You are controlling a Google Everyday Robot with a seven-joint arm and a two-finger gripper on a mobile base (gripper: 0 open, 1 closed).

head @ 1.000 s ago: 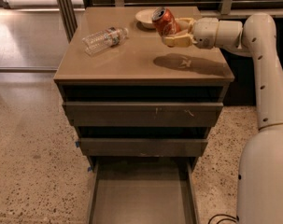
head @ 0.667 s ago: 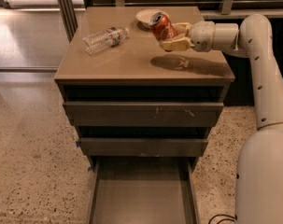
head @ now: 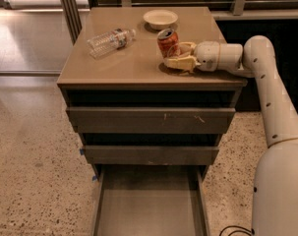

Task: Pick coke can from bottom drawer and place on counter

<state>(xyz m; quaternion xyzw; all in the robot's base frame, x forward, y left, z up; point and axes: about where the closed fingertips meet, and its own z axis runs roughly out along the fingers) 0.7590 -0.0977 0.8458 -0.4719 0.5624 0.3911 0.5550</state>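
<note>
The red coke can (head: 167,41) stands on the tan counter (head: 124,65), right of the middle, tilted slightly. My gripper (head: 173,54) reaches in from the right, low over the counter, with its cream fingers (head: 180,63) on either side of the can, shut on it. The bottom drawer (head: 148,205) is pulled open below the cabinet front, and no object shows inside it. The two drawers above it are pushed in.
A clear plastic water bottle (head: 109,39) lies on its side on the counter's left part. A small white bowl (head: 160,18) sits at the back edge. My white arm (head: 269,92) runs along the cabinet's right side. Speckled floor lies to the left.
My gripper has moved left and down with the coke can, from held above the counter to resting on the counter surface.
</note>
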